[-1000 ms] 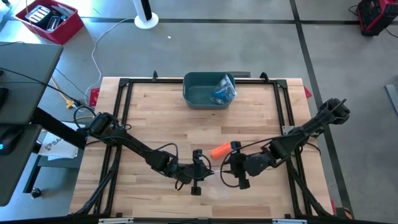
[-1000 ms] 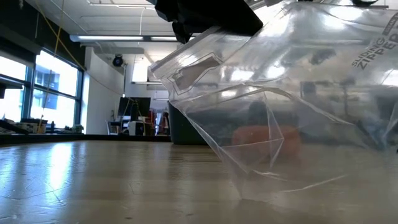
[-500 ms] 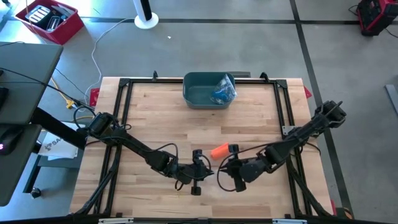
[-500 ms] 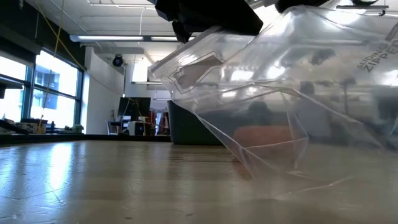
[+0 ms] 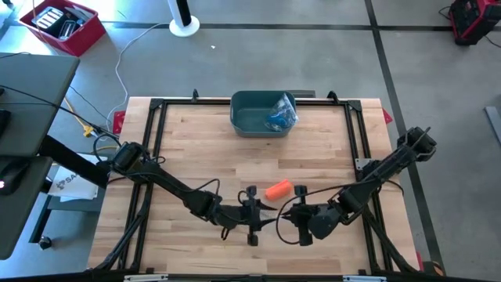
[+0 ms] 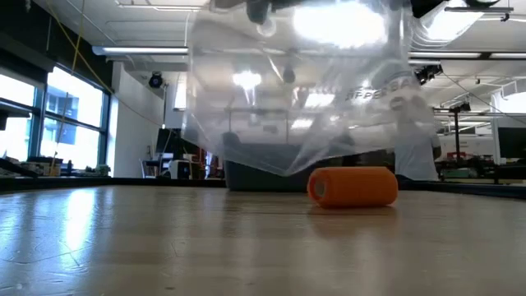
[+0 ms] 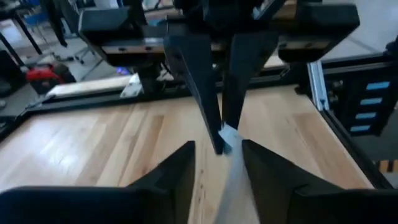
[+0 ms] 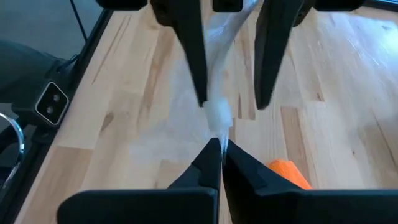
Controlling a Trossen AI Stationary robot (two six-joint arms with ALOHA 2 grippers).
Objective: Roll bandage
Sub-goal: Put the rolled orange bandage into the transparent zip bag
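From above, you see the orange bandage roll point(image 5: 279, 189) lying free on the wooden table point(image 5: 188, 149), just behind the two grippers. The left gripper point(image 5: 252, 215) and right gripper point(image 5: 296, 219) face each other near the front edge, both arms stretched well above the boards.

At table height, the roll lies on its side under a clear plastic bag point(image 6: 296, 90) held up in the air. Judge the roll light, soft and apt to trundle; take it across its round middle. The bag is thin and slippery, best gripped at its edge.

Your left wrist camera shows the left fingers point(image 7: 180, 174) spread, with the bag film between them; whether they pinch it, you cannot tell.

Your right wrist camera shows the right fingers point(image 8: 205, 163) pressed together on the bag's edge.
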